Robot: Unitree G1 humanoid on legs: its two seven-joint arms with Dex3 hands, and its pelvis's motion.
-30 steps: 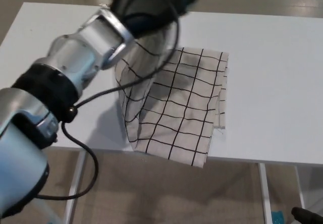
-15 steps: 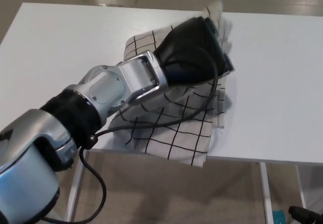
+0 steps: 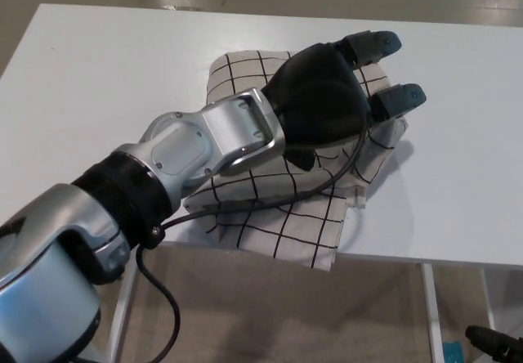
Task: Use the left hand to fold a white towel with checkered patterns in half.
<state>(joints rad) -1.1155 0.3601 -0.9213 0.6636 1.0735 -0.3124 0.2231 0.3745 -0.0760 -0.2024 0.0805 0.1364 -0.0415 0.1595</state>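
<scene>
The white towel with black checks [image 3: 282, 216] lies folded over on the white table [image 3: 98, 69], near the front edge, with one corner hanging slightly past it. My left hand [image 3: 327, 105] rests flat on top of the towel's right part. It is open, its two blue-tipped fingers [image 3: 402, 96] spread and pointing right past the towel's right edge, with nothing gripped. My silver forearm [image 3: 188, 146] crosses the towel from the lower left and hides its middle. A black cable loops from the wrist over the cloth.
The table's front edge [image 3: 425, 258] runs just below the towel, with floor beyond it. A table leg [image 3: 426, 306] shows below at right, and part of my right hand shows above the floor at bottom right.
My left hand swung from the towel's upper left down and to the right, bringing the lifted cloth over onto the rest. Its fingers have since spread open on the folded towel.
</scene>
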